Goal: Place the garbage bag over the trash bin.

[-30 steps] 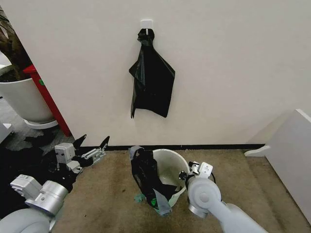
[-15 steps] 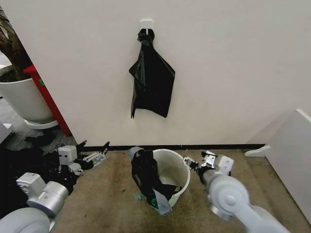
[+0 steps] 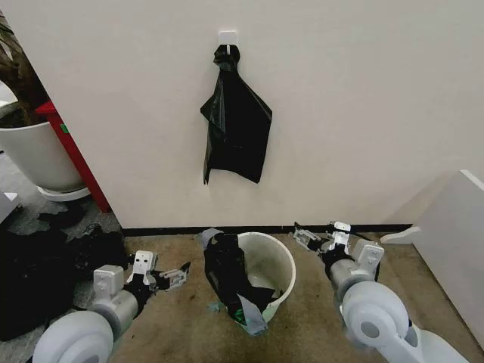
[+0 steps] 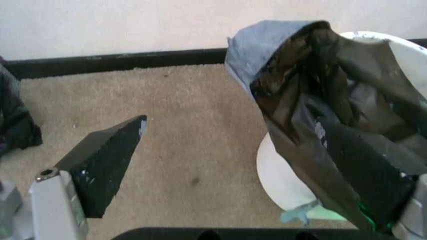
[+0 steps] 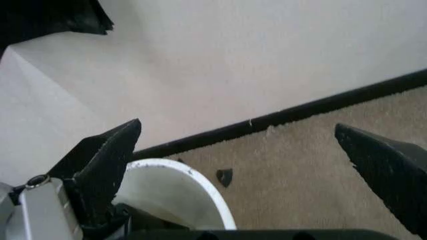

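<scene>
On carpet by the wall, trash bin (image 3: 266,265) upright, garbage bag (image 3: 229,281) draped over its left rim, hanging lengthwise down, no readable writing, left gripper (image 3: 171,277) and right gripper (image 3: 321,236) flanking, jaws apart, empty.

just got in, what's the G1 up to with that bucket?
It is fitting a thin glossy black garbage bag onto the small round white plastic trash bin on the carpet. The bag hangs bunched over the bin's left rim only, partly inside, not spread around the opening. Neither gripper holds anything: the left gripper is open low on the bin's left, and the right gripper is open by the right rim.
</scene>
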`<state>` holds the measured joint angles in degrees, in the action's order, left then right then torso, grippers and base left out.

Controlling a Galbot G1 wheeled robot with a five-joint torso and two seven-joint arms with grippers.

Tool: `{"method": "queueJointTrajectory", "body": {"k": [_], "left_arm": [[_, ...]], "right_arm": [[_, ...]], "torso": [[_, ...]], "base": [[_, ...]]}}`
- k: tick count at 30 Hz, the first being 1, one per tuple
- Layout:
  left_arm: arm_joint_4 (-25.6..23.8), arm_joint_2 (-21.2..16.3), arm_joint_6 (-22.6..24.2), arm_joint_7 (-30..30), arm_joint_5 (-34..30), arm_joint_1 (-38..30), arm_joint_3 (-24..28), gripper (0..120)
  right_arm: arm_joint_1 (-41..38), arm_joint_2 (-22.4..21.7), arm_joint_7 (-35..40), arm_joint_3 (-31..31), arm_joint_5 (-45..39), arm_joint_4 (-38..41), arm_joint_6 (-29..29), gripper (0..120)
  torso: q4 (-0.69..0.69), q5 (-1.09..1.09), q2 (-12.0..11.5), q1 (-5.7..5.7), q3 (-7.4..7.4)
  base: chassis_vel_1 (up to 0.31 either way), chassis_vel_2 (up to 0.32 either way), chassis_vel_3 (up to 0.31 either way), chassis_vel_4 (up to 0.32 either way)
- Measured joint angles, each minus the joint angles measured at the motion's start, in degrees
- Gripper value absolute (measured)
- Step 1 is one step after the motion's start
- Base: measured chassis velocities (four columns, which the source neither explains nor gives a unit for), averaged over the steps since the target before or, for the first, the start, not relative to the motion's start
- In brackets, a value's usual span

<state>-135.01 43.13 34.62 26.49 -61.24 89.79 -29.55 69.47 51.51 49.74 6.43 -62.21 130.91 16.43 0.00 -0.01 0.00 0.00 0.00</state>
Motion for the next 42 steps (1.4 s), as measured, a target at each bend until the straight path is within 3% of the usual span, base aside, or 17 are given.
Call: {"method": "queueJointTrajectory", "body": {"k": [5, 6, 9, 18, 32, 42], "left_arm": [[1.4, -0.4, 1.2, 0.6, -2.0, -4.5, 1.3, 100], [2.1, 0.2, 2.3, 2.2, -5.2, -9.0, 3.9, 100], [3.4, 1.3, 4.7, 6.3, -9.0, -13.6, 7.2, 100], [6.1, 2.2, 6.7, 10.5, -13.0, -19.7, 12.5, 100], [11.5, 5.5, 7.7, 17.9, -18.2, -30.1, 25.5, 100], [14.3, 7.1, 7.7, 22.1, -20.3, -33.5, 30.6, 100]], "right_arm": [[0.0, 0.1, 0.9, -0.2, -0.7, -0.1, 0.0, 100], [0.1, 0.1, 1.2, -0.3, -1.0, -0.5, -0.1, 100], [-0.1, 0.3, 2.0, -0.6, -2.3, -0.9, -0.1, 100], [0.2, 1.2, 2.9, -0.6, -3.2, -1.2, -0.2, 100], [1.2, 2.2, 4.5, -0.8, -3.4, -1.7, -0.2, 100], [2.8, 3.2, 4.8, -0.8, -3.2, -1.5, -0.2, 100]], "torso": [[0.00, 0.01, 0.0, 0.00, 0.00], [0.00, 0.01, 0.0, 0.00, 0.00], [-0.01, 0.01, 0.0, 0.00, 0.00], [0.00, 0.01, 0.0, 0.00, 0.00], [-0.01, 0.01, 0.0, 0.00, 0.00], [-0.01, 0.01, 0.0, 0.00, 0.00]], "base": [[0.000, 0.000, 0.000, 0.000], [0.000, 0.000, 0.000, 0.000], [0.000, 0.000, 0.000, 0.000], [0.000, 0.000, 0.000, 0.000], [0.000, 0.000, 0.000, 0.000], [0.000, 0.000, 0.000, 0.000]]}}
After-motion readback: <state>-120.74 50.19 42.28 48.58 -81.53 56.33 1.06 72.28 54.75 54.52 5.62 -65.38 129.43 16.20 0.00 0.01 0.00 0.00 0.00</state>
